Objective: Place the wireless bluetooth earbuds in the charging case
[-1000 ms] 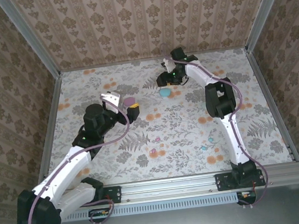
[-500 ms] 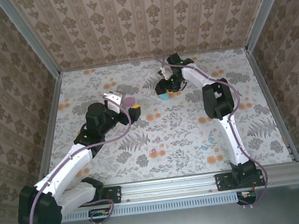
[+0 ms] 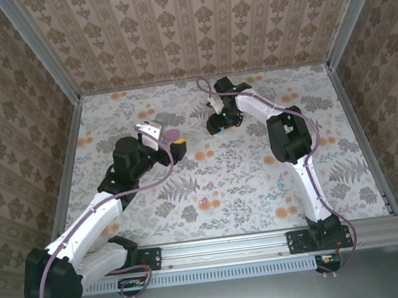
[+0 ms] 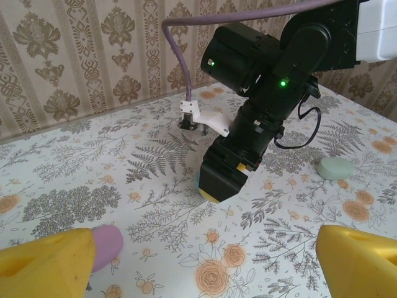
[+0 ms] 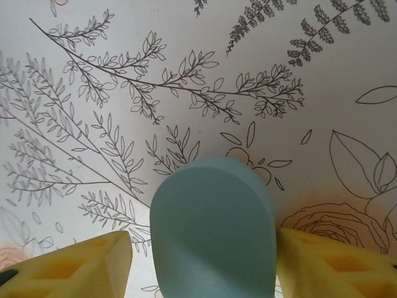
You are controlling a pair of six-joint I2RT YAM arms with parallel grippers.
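Charging cases, three: cyan case within parted right pincer, pink case by parted left pincer

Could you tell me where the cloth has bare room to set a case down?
Free: the far-left corner behind the left gripper, and the right side between the right arm and the frame. Crowded: around the right gripper and cyan case, plus the pink case.

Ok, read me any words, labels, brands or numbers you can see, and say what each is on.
No readable text.
The cyan case at the right gripper is plain, so is the pink case, the right arm's black housing bears green lights but no lettering, and the cloth has printed flowers and ferns.
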